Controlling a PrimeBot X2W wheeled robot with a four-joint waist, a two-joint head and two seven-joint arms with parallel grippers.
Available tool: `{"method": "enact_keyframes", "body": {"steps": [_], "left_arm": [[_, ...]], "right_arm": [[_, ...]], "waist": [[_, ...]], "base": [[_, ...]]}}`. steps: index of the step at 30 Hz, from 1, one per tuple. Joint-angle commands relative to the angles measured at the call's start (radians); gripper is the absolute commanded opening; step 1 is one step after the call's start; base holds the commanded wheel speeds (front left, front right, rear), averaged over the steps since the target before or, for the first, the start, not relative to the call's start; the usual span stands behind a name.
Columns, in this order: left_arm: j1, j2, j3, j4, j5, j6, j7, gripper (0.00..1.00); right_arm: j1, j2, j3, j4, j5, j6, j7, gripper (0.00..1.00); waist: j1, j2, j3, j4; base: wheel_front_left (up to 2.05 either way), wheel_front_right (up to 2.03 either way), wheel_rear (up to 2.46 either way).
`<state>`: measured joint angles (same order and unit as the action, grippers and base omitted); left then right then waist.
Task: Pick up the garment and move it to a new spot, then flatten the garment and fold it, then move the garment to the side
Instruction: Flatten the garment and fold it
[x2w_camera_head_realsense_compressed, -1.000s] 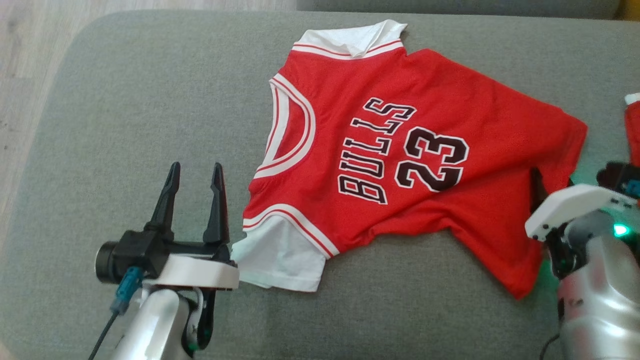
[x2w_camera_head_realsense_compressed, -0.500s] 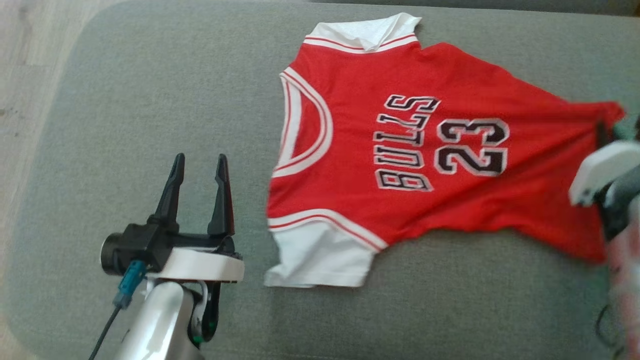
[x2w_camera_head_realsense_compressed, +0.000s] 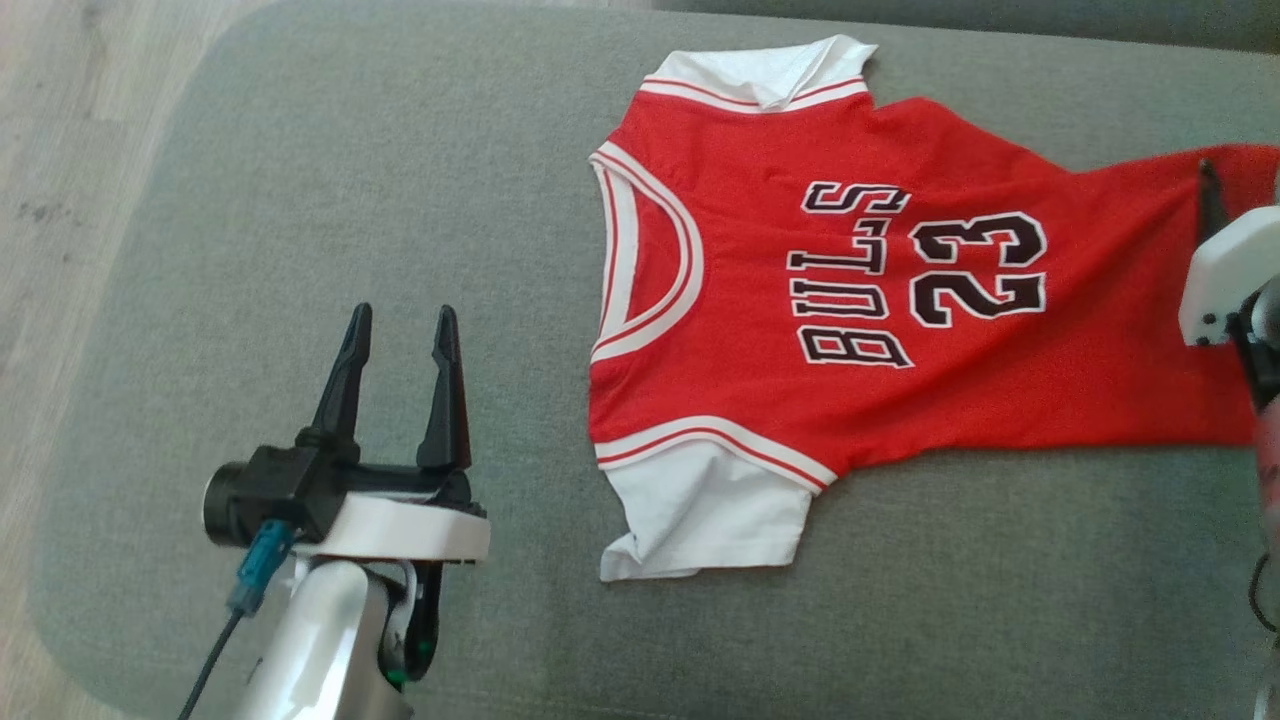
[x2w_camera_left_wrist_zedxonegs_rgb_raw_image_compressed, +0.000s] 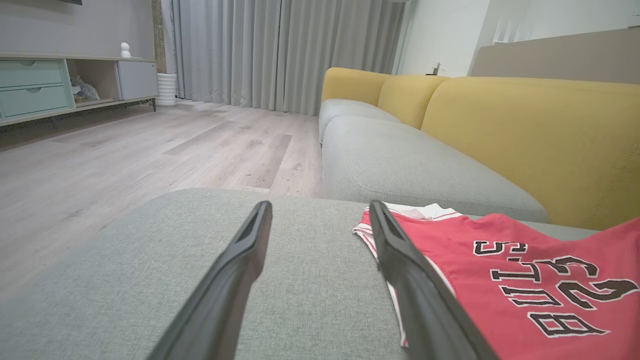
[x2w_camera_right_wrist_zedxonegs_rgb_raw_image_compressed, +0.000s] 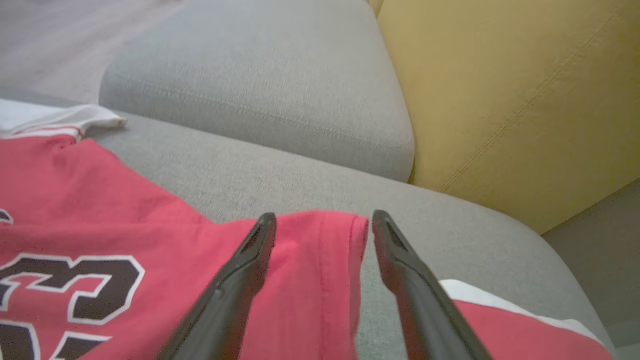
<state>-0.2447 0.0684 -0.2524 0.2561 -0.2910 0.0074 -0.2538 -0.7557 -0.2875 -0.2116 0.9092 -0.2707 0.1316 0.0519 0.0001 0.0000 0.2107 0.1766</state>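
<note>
Left gripper (x2w_camera_head_realsense_compressed: 401, 315) open and empty, poised over a grey cushion (x2w_camera_head_realsense_compressed: 350, 180), just left of a red shirt (x2w_camera_head_realsense_compressed: 760, 290). Right gripper (x2w_camera_right_wrist_zedxonegs_rgb_raw_image_compressed: 320, 215) spread wide too, fingers straddling the shirt's hem at far right. Shirt spread across the cushion, collar toward the left gripper, "BULLS 23" facing up.

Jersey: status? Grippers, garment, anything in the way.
Left gripper open, empty, over grey cushion, left of jersey. Right gripper open, straddling the hem. Jersey spread out, unfolded. Another red-white cloth beside right gripper.
</note>
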Motion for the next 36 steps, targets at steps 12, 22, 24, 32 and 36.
{"method": "enact_keyframes", "body": {"steps": [12,22,24,32,36], "left_arm": [[-0.004,-0.003,0.079,-0.032,0.034,-0.025,-0.008,1.0],[0.051,-0.008,0.086,-0.015,0.037,-0.044,-0.008,1.0],[0.053,-0.008,0.084,-0.001,0.039,-0.048,-0.008,1.0],[-0.028,0.023,0.07,0.089,0.058,-0.071,0.027,1.0],[-0.108,0.045,0.055,0.19,0.054,-0.084,0.141,1.0]], "right_arm": [[0.027,0.103,-0.033,-0.112,0.056,-0.001,-0.262,1.0],[0.444,0.235,0.084,-0.434,0.289,-0.001,-0.313,1.0],[0.53,0.236,0.147,-0.493,0.365,-0.001,-0.313,1.0],[0.623,0.237,0.19,-0.627,0.47,-0.001,-0.313,1.0],[0.616,0.237,0.198,-0.64,0.471,-0.001,-0.314,1.0]], "waist": [[-0.0001,0.0,-0.085,-0.085],[-0.0001,0.0,-0.137,-0.164],[-0.0001,0.0,-0.136,-0.178],[-0.0001,0.0,-0.091,-0.257],[-0.0001,0.0,-0.055,-0.291]], "base": [[0.0,0.0,0.0],[0.0,0.0,0.0],[0.0,0.0,0.0],[0.0,0.0,0.0],[0.0,0.0,0.0]]}}
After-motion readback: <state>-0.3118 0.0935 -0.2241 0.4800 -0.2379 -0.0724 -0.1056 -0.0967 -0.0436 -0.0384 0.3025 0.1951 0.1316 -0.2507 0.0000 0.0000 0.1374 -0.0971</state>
